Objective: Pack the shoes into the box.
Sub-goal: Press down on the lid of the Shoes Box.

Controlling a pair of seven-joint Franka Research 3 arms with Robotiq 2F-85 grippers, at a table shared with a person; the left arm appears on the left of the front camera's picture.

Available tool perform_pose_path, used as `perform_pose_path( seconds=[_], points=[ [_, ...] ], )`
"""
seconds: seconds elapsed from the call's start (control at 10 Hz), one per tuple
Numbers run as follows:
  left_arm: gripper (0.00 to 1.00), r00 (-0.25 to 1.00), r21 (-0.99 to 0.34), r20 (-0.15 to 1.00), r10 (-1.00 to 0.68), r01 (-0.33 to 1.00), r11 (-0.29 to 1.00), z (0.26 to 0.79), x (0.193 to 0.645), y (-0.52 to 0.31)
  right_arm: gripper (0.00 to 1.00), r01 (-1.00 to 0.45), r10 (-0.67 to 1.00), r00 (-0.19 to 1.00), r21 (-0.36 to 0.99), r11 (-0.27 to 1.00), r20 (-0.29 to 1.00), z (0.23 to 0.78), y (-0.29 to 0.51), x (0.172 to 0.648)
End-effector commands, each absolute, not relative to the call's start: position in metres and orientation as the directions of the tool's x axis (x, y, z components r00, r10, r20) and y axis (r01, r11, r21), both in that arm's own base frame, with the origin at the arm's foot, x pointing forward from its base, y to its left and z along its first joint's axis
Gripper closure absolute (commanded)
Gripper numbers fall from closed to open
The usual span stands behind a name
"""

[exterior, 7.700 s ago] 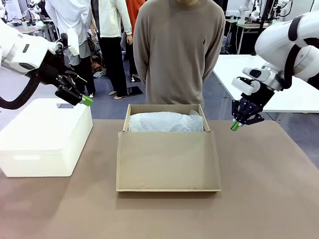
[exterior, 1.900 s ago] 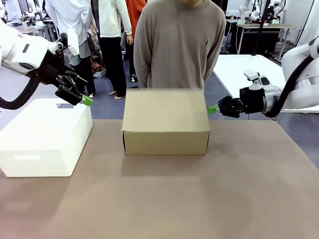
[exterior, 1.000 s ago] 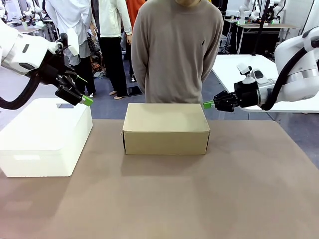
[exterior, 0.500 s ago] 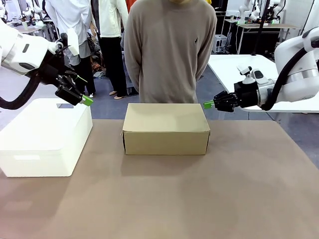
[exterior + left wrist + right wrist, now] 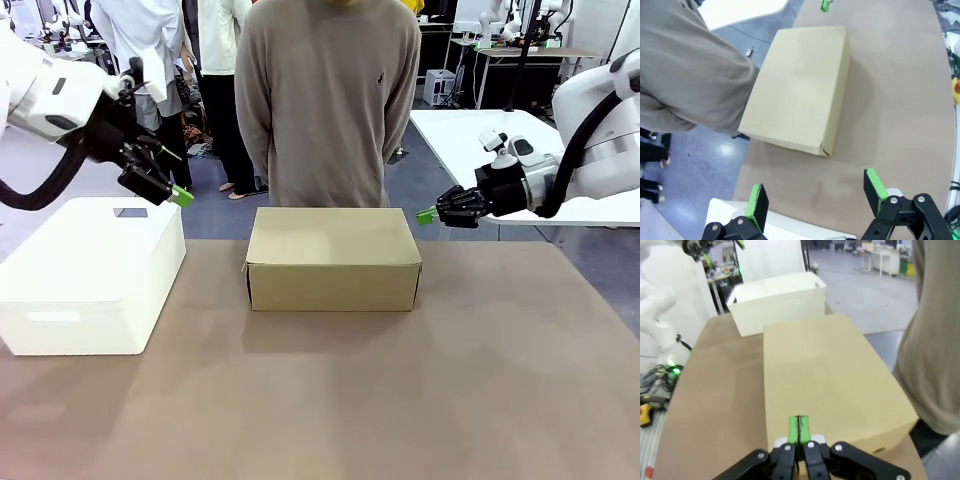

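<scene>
Since the earliest frame the box point(image 5: 333, 258) has gone from lying open, its lid folded toward the near edge and white tissue showing, to sitting fully closed, and the right gripper point(image 5: 428, 215) has swung from pointing down at the table to pointing sideways at the box's far right corner.

Seen from the front, the closed tan box rests on the brown table point(image 5: 480, 390) around its middle, with a person in a beige sweater point(image 5: 325, 90) standing just behind its far side. A white bin point(image 5: 90, 275) sits to the left, apart from the box. The left gripper point(image 5: 180, 196) hangs above the bin's far right corner; its spread is hard to judge from this angle. The right gripper hovers just right of the box's far corner, its green pads pressed together, grasping nothing.

From the left wrist, the left gripper point(image 5: 815, 195) has its fingers spread wide and holds nothing. Beyond them lies the closed box point(image 5: 802, 87) on the table, the person's sweater sleeve point(image 5: 685, 75) beside it, and a white bin edge point(image 5: 775, 222) below.

From the right wrist, the right gripper point(image 5: 799, 429) is clenched, the green pads meeting with nothing between them, just over the box's lid point(image 5: 830, 385) at its nearest end. The white bin point(image 5: 777, 300) stands past the box's other end. The shoes are presumably inside the closed box, though that cannot be confirmed.
</scene>
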State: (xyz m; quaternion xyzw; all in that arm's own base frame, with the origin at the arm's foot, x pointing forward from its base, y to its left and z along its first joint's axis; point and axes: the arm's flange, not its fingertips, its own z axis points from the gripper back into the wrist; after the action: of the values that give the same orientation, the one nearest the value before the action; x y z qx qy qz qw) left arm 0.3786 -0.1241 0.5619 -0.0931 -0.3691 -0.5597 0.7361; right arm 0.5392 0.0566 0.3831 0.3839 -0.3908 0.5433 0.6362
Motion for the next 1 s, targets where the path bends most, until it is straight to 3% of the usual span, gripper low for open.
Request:
perform_pose_path(
  seconds=[0.0, 0.3, 0.9],
  points=[
    [0.0, 0.172, 0.211, 0.66, -0.731, 0.892, 0.401, 0.578, 0.386, -0.137, 0.61, -0.982, 0.457, 0.148, 0.077, 0.17, 0.877, 0.397, 0.059, 0.524],
    [0.0, 0.26, 0.127, 0.684, -0.682, 0.878, 0.462, 0.587, 0.389, -0.147, 0.02, -0.978, 0.505, 0.159, 0.063, 0.201, 0.848, 0.403, 0.06, 0.515],
    [0.0, 0.355, 0.01, 0.681, -0.64, 0.87, 0.493, 0.588, 0.404, -0.163, 0.0, -0.951, 0.656, 0.238, 0.035, 0.307, 0.716, 0.416, 0.064, 0.488]
  ],
)
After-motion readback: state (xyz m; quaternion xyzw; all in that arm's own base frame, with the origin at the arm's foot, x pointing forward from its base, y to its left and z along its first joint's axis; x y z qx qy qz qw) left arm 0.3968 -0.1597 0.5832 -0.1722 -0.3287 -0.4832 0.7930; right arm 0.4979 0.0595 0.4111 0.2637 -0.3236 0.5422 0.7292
